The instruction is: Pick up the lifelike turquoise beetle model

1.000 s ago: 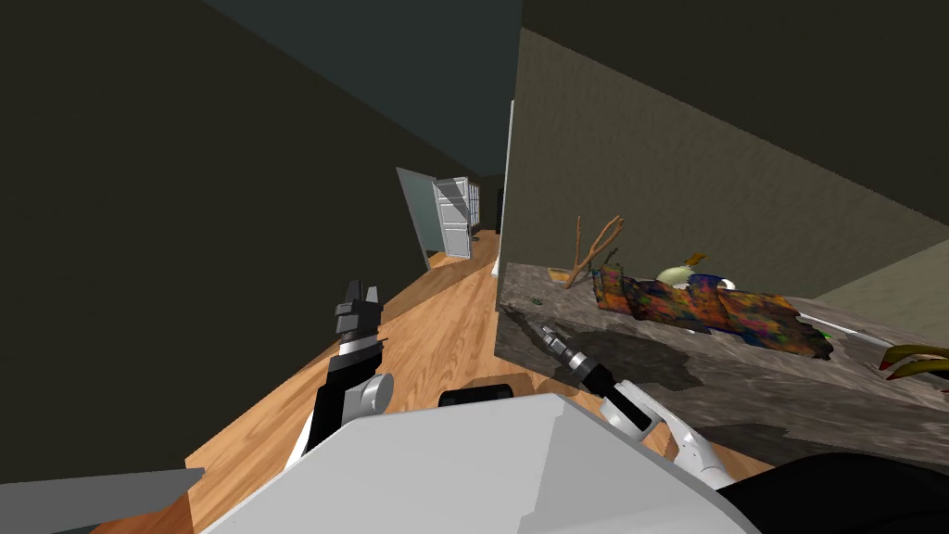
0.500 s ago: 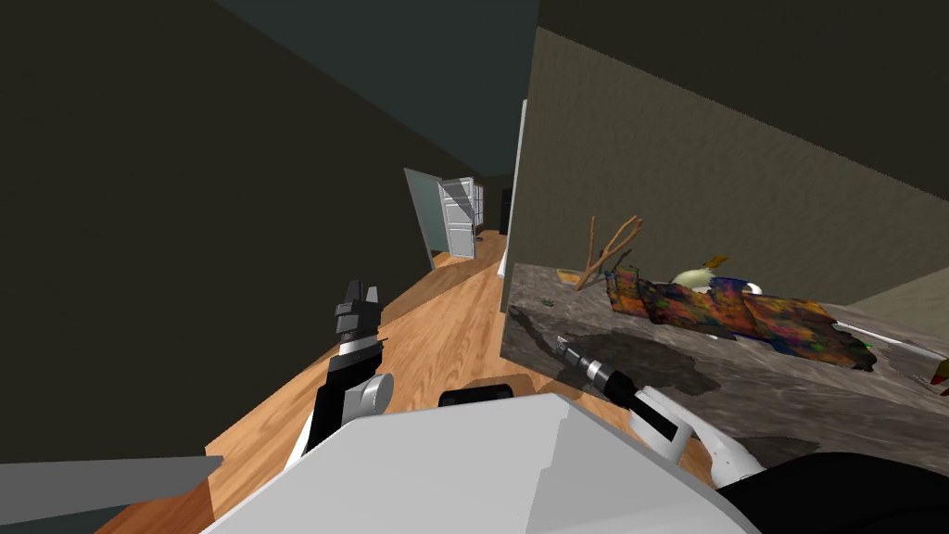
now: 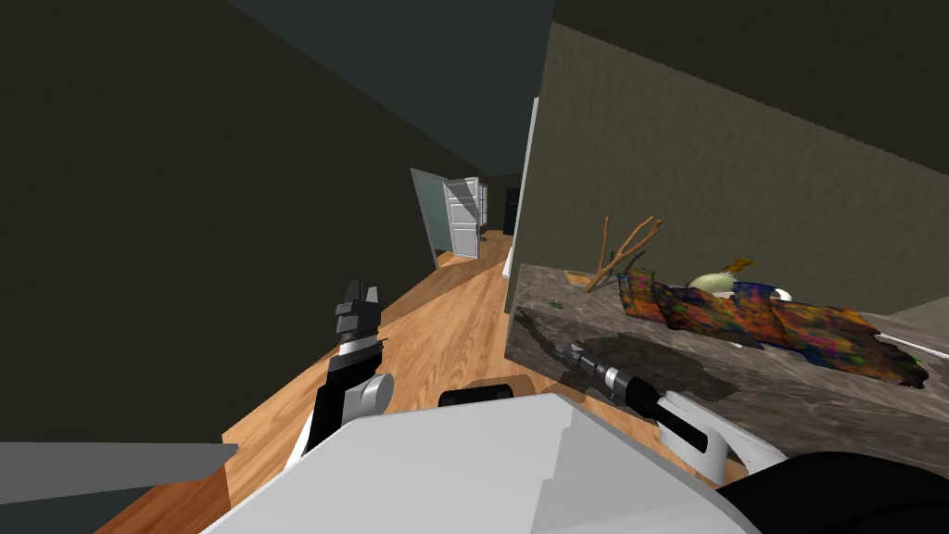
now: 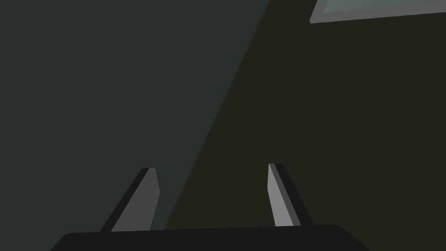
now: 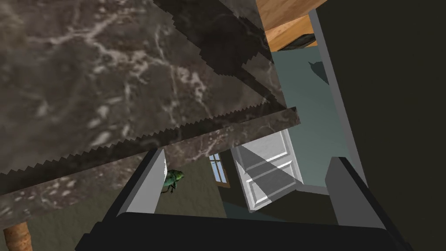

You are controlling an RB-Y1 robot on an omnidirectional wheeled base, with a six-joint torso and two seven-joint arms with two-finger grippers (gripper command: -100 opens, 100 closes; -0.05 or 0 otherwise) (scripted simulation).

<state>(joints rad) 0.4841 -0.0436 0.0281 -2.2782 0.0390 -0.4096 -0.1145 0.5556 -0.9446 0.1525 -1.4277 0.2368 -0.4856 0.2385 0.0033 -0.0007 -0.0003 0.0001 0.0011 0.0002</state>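
From the head view, a long stone counter (image 3: 788, 399) stands on the right, and a wooden floor (image 3: 436, 334) runs off to a far white door (image 3: 461, 218). The beetle (image 3: 556, 302) is a tiny green speck on the counter's far left end, close to the wall. Right of it are a bare branch (image 3: 626, 250) and a bright, many-coloured cloth (image 3: 760, 320). The right gripper (image 3: 561, 349) hangs over the near left corner of the counter and points toward the beetle. I think this arm does the job because the counter is on its side. The left gripper (image 3: 363, 289) is held up over the floor on the left, probably to keep it out of the way. In the left wrist view, its two fingers stand wide apart with nothing between them. In the right wrist view, this claw is wide open too and holds nothing. The green beetle peeks out just beside one finger (image 5: 152, 178), farther off on the stone and not yet between the two. The claw looks open so that it can fit around the little bug, and it needs to go closer first.
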